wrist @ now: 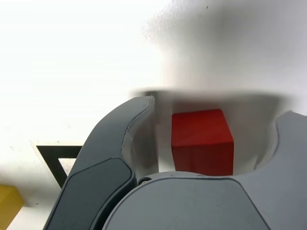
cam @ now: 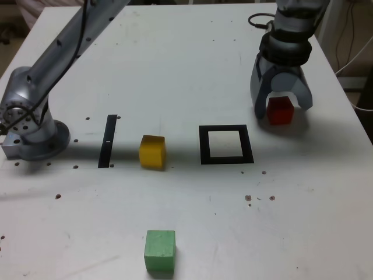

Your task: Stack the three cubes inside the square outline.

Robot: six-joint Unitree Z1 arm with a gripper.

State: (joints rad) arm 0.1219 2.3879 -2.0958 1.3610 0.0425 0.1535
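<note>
White tabletop (cam: 192,70) | tool (cam: 283,111): open, jaws apart | red cube (cam: 280,111): between jaws, ungripped

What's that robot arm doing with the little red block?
The gripper is around the small red cube, its jaws open on either side. It looks about to grab it. The small yellow cube and light green cube sit apart on the table. Nothing is stacked in the black square outline yet.
</note>
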